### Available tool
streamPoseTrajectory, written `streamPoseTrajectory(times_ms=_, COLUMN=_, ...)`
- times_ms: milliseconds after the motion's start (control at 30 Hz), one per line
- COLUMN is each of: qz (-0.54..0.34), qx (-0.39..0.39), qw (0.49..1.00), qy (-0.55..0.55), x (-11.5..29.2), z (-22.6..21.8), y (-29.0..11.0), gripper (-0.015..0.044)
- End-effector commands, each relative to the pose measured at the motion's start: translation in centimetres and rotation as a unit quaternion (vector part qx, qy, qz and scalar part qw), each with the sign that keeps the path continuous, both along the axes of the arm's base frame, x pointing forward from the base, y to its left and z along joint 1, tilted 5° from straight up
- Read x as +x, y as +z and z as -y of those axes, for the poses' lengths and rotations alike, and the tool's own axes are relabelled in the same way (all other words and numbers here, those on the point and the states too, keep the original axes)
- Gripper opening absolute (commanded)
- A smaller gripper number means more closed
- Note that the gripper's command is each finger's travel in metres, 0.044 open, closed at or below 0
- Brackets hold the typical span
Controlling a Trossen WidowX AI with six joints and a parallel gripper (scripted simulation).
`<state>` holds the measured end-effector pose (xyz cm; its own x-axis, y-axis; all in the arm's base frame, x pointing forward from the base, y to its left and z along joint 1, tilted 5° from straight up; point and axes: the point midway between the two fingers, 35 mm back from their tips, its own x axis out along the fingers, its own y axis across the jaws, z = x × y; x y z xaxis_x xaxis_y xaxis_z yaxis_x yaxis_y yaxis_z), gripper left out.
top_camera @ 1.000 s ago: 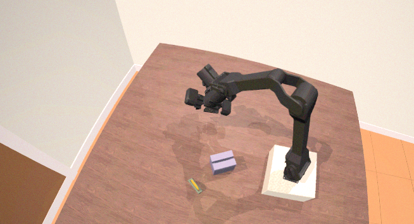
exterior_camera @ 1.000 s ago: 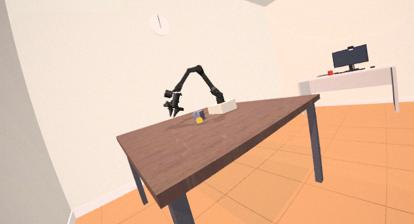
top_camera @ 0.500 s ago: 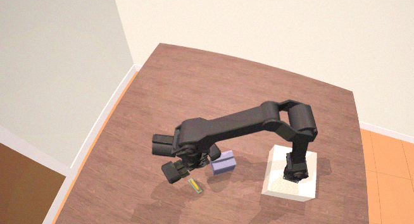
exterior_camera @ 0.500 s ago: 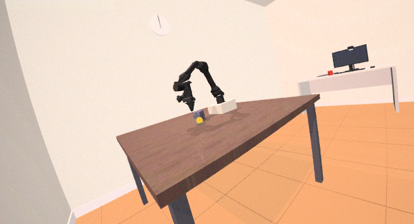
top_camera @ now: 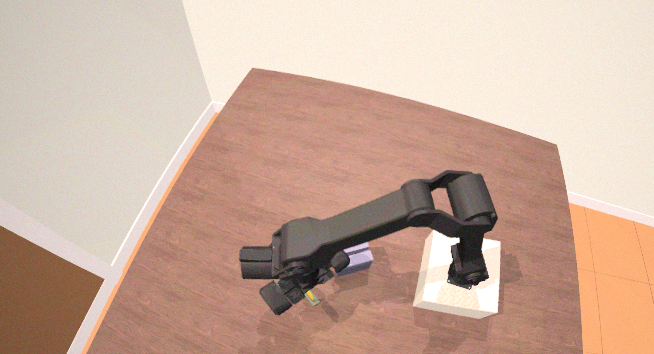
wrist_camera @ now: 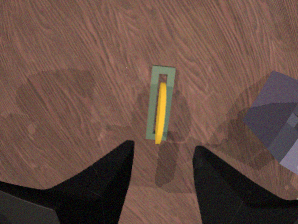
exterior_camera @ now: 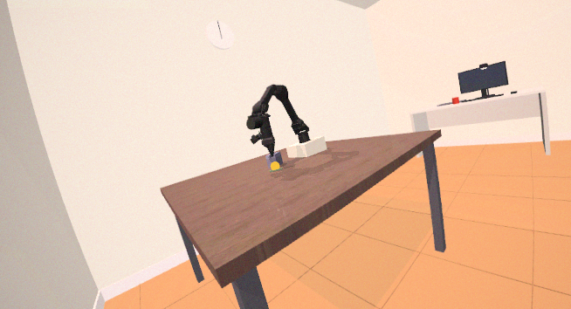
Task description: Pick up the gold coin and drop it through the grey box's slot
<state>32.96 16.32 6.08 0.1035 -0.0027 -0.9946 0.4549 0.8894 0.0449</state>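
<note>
The gold coin stands on its edge in the dark-green holder on the table. My gripper hangs above the coin with its fingers apart and nothing between them; in the wrist view the coin lies just ahead of the gap. In the top view the arm covers most of the gripper. The grey box stands close to the holder, partly hidden under the arm; its slot does not show.
The arm's white base block stands on the wooden table beyond the box. The table's front edge lies well away from the holder.
</note>
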Motion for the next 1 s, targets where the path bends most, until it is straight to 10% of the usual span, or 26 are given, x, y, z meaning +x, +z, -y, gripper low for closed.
streamPoseTrajectory(times_ms=0, qz=0.001, qx=-0.002, qw=1.0, qy=-0.002, x=0.1, z=-0.1, y=-1.4, gripper=0.0161)
streamPoseTrajectory(times_ms=967, qz=0.001, qx=-0.002, qw=1.0, qy=-0.002, x=0.5, z=-0.1, y=-5.4, gripper=0.0161)
